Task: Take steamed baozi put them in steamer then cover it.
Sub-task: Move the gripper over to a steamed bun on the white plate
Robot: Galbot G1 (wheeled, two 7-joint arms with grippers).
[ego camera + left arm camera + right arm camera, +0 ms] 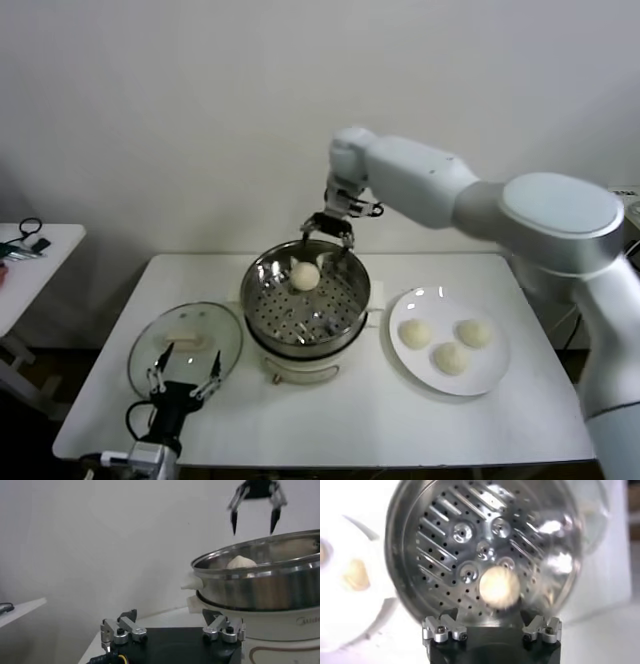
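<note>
The steamer [345, 310] stands mid-table, a steel pot with a perforated tray on a cream base. One baozi [305, 275] lies on the tray toward the far side and also shows in the right wrist view [499, 587] and over the rim in the left wrist view [241, 562]. My right gripper [328, 240] hangs open just above that bun, holding nothing. Three more baozi [450, 357] sit on the white plate [420, 300]. The glass cover [185, 340] lies flat left of the steamer. My left gripper [185, 372] is open at the cover's near edge, empty.
The plate sits right of the steamer, close to its base. A small side table [40, 250] with dark items stands off to the far left. The white table's [400, 420] front strip is bare. A plain wall lies behind.
</note>
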